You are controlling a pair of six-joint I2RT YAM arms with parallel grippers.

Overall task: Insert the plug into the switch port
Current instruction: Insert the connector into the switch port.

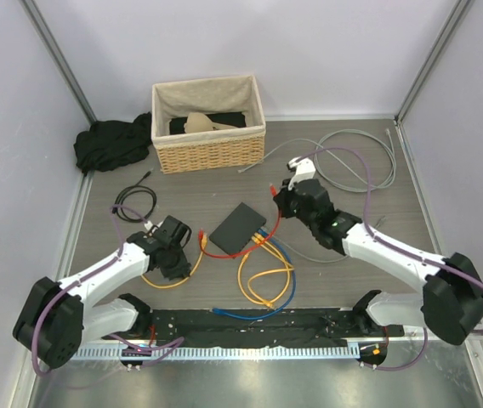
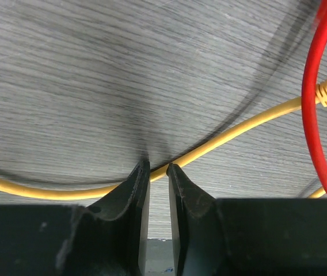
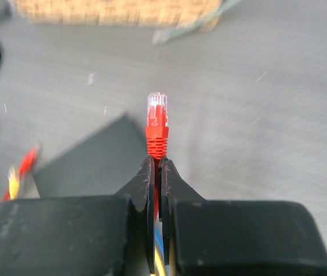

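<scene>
We see the right gripper [image 3: 156,164] clamped on the plug [image 3: 157,115], which juts past its fingertips; the switch [image 3: 94,167] lies to their left. The left gripper [image 2: 158,168] meets a yellow cable [image 2: 238,129] at its tips (jaws nearly together; whether they pinch it, we cannot tell).

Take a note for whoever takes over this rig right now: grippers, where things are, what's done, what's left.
Left gripper: closing at the yellow cable.
Right gripper: shut on the red plug, whose tip pokes out past its fingers.
Switch: lying flat between the two arms, plug not in it.
Done: plug is in hand.
Left: line it up with a port and push it in.
</scene>
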